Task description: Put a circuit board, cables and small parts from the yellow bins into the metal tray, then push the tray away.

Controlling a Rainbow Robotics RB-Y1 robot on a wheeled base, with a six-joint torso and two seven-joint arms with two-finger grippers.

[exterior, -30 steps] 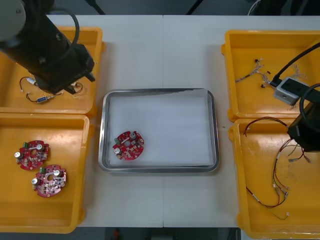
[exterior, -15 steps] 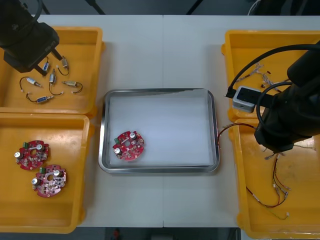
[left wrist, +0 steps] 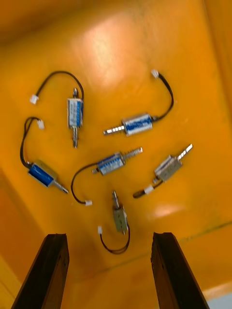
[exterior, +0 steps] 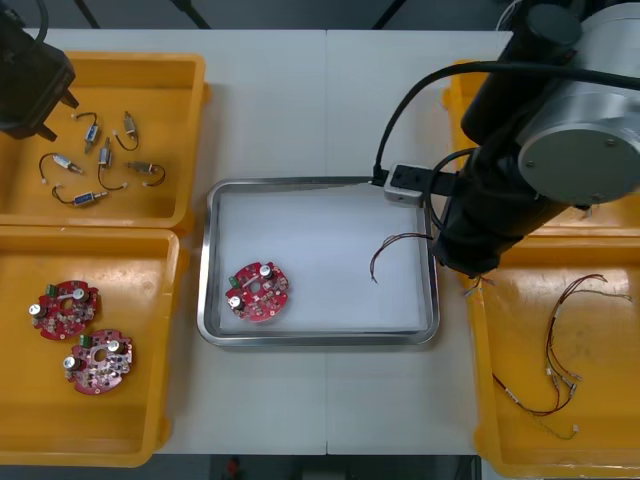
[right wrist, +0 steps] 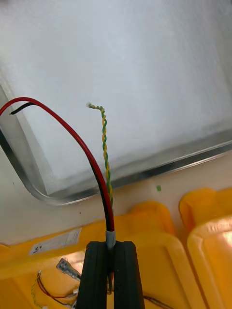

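Front: cable step in hand. Round red circuit board already lies in shiny rectangular metal tray; thin red-and-yellow cable hangs over tray's rt side. Next, I reckon: lower it, let go inside the rim.

Rt wrist: right end effector clamped on cable, fingers nearly together.

Lt wrist: left end effector wide apart, holding nothing, above small metal parts in yellow plastic bin.

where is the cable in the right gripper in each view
front view: red and yellow cable hangs over the metal tray's right side.
right wrist view: cable rises from the shut right gripper over the tray.
left wrist view: faces small metal parts instead.
shared landmark: tray rim.
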